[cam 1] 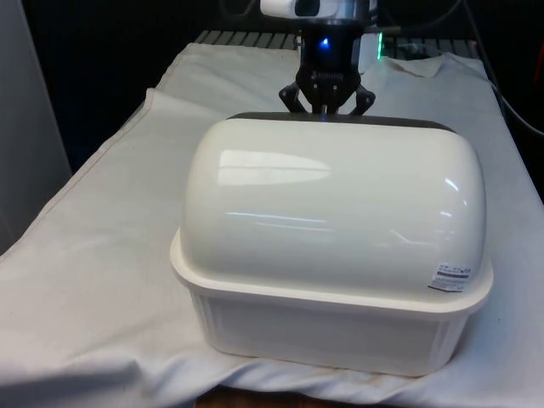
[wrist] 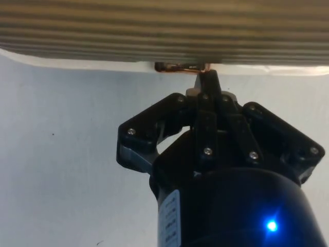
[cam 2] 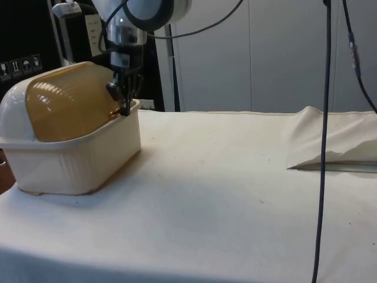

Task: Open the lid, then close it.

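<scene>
- Bread box (cam 1: pixel 331 255): a cream-white plastic box that stands on the table (cam 1: pixel 93 280) on a white cloth; its ribbed base (cam 2: pixel 70 162) carries a rounded dome.
- Lid (cam 2: pixel 70 106): a ribbed, amber-tinted roll-top that lies closed over the side of the bread box turned towards the robot; its lower edge meets the rim of the base.
- Handle (wrist: pixel 180 67): a small copper-coloured bar at the lower edge of the lid, seen in the wrist view against the ribbed surface.
- Label (cam 1: pixel 453 278): a small white sticker with dark print low on the dome, near the bread box's corner at the front view's right; the writing cannot be read.
- Claw (cam 2: pixel 125 107): black, pointing down at the lid's lower edge on the robot's side of the bread box; its fingers (wrist: pixel 208 85) are pressed together, their tips at the handle.
- Obstruction: in the front view the dome hides the claw tips and the lid.
- Surroundings: a fold of cloth (cam 2: pixel 336 138) lies well apart from the bread box; a dark cable (cam 2: pixel 324 147) hangs in front of it in the side view.
</scene>
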Robot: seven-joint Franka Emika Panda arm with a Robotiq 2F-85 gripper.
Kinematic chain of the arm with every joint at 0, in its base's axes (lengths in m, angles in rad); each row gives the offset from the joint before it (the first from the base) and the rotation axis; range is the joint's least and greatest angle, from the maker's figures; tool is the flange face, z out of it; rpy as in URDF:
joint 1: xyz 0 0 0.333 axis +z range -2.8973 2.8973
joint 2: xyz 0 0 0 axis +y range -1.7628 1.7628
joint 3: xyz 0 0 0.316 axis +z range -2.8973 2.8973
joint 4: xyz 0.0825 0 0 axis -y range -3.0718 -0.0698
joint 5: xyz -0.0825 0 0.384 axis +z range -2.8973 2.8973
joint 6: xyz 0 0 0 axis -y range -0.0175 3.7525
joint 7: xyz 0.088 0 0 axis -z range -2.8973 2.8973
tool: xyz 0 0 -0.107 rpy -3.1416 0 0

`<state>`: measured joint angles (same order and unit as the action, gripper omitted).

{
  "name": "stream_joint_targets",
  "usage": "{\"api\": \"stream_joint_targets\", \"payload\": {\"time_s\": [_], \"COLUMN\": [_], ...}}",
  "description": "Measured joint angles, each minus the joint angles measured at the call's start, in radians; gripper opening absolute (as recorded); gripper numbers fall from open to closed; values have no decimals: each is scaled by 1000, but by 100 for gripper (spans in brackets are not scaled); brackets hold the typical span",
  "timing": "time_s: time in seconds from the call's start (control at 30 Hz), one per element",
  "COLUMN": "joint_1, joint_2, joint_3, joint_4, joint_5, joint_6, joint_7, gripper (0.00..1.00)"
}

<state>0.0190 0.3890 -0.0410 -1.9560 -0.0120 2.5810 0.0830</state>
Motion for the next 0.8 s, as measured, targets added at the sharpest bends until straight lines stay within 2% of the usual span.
{"api": "stream_joint_targets", "payload": {"time_s": [0.23,0.8], "joint_1": [0,0], "joint_2": [-10,-67], "joint_3": [0,-2], "joint_4": [1,1], "joint_5": [0,0], "joint_6": [22,27], "joint_7": [3,3], "gripper": [0,0]}}
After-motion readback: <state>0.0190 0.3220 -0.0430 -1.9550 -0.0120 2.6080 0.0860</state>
